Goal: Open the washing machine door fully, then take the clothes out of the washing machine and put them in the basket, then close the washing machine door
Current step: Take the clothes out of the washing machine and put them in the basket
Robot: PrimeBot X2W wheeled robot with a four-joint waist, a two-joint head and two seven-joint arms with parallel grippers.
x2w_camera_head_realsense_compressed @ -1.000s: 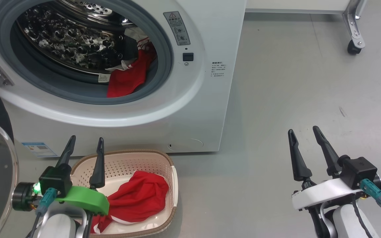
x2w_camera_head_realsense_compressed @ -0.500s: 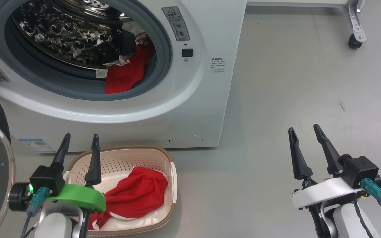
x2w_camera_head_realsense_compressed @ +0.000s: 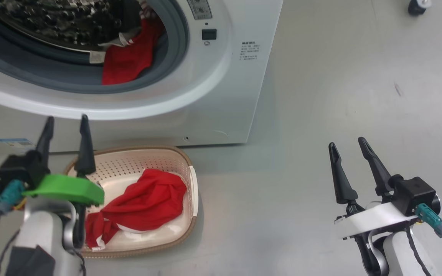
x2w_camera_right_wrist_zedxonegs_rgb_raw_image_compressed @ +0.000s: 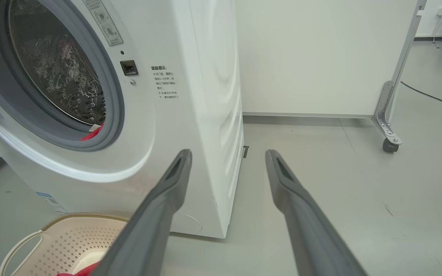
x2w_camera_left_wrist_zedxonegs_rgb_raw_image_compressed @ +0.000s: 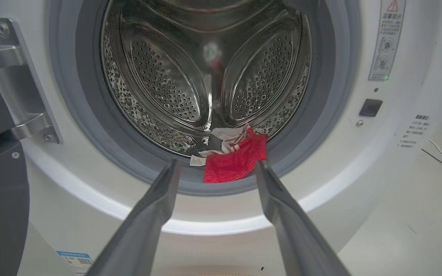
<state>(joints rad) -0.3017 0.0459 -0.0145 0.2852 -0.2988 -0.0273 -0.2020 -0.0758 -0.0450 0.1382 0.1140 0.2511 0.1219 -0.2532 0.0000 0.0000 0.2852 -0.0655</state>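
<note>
The washing machine [x2w_camera_head_realsense_compressed: 225,99] is finished in smooth glossy white. Its drum [x2w_camera_left_wrist_zedxonegs_rgb_raw_image_compressed: 159,76] is formed of shiny perforated steel. The clothes [x2w_camera_head_realsense_compressed: 148,199] are noted as soft cloth, the basket [x2w_camera_head_realsense_compressed: 140,163] as matt perforated plastic.

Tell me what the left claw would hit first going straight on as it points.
Most likely the red garment hanging over the grey gasket at the porthole's lower edge; the open left claw frames it, though depth is unclear.

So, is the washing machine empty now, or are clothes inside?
Not empty. A red garment lies at the front of the drum, draped onto the grey gasket.
</note>
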